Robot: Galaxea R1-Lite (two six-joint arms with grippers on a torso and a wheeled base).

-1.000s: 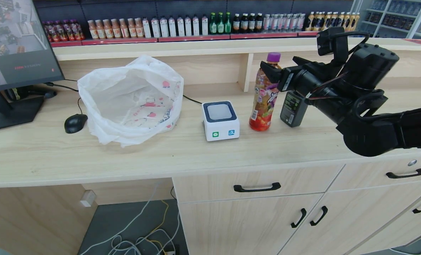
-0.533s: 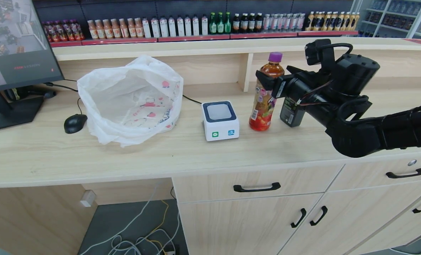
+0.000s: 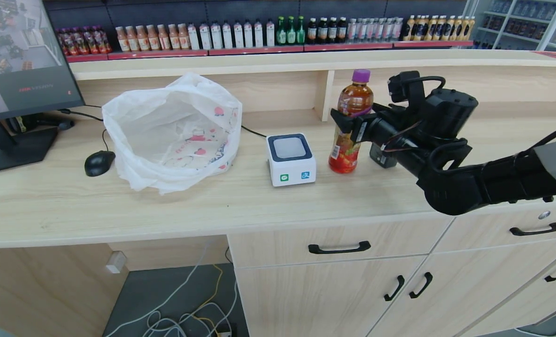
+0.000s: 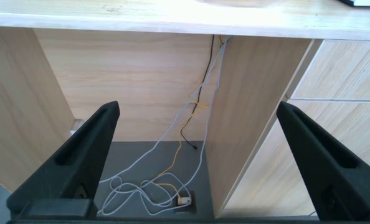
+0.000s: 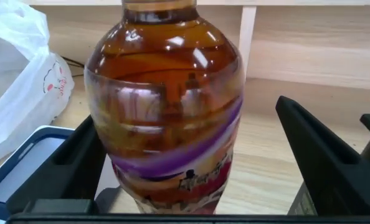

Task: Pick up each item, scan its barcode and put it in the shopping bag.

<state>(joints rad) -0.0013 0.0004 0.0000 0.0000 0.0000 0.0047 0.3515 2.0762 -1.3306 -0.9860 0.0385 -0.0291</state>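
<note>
The right gripper [image 3: 351,124] has its fingers [image 5: 325,158] spread wide on either side of the purple-capped tea bottle [image 3: 355,99], gripping nothing; whether they touch it is unclear. The bottle stands upright on the tabletop [image 3: 212,206], right of centre in the head view, just right of the white scanner [image 3: 290,159]. The shopping bag [image 3: 172,131] sits open at centre left. The left gripper [image 4: 197,162], below the tabletop edge, is wide open and holds nothing.

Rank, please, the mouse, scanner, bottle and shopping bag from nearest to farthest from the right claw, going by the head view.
1. bottle, straddled by the right claw.
2. scanner, just to the bottle's left.
3. shopping bag, farther left.
4. mouse, farthest left, past the shopping bag.
</note>
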